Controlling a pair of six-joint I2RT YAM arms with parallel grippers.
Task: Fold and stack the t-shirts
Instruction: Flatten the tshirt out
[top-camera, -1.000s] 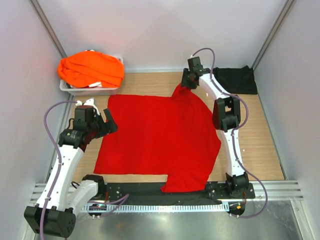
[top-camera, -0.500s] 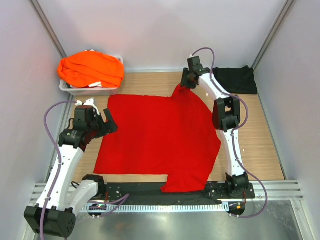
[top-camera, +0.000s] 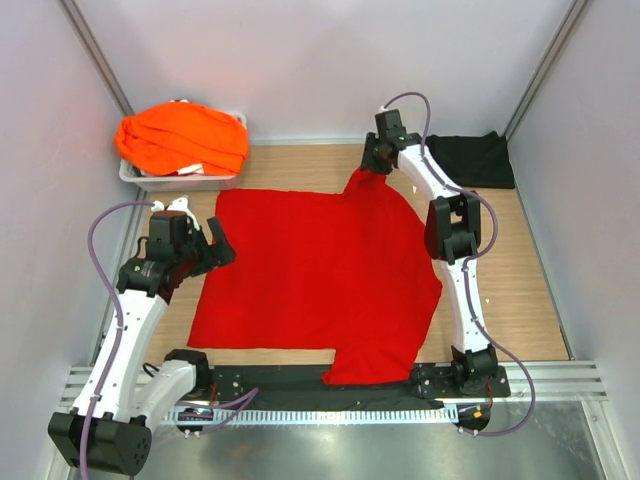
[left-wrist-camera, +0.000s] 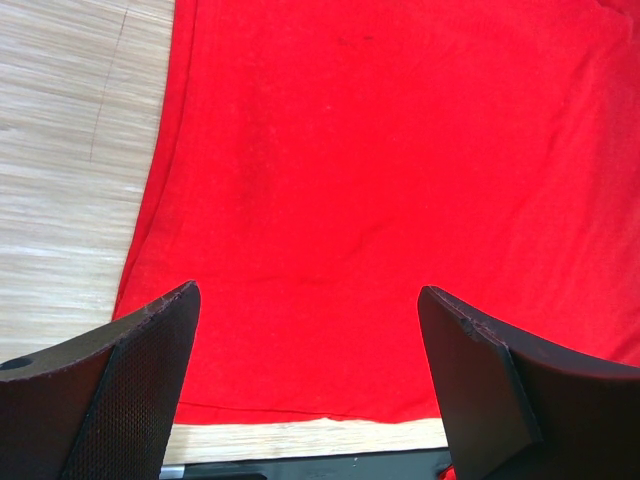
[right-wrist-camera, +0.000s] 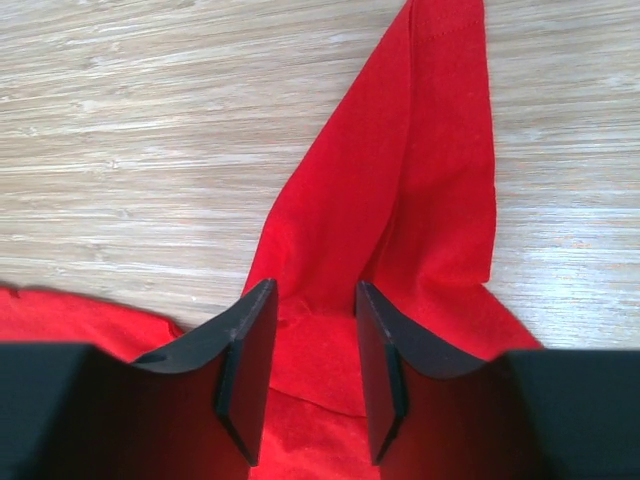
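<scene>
Little had changed: the right jaws stayed half-closed on the far sleeve of the red t-shirt (top-camera: 310, 270) spread on the surface (top-camera: 520, 260), left jaws wide and empty, so folding remained unstarted.

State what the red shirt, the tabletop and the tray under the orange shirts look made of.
Bright red cloth t-shirt: soft matte knit, probably cotton; it drapes limply with a stitched hem. Pale flat tabletop: wood or wood-look laminate, with straight grain lines. Grey rectangular tray: likely smooth moulded plastic, too small to confirm.
</scene>
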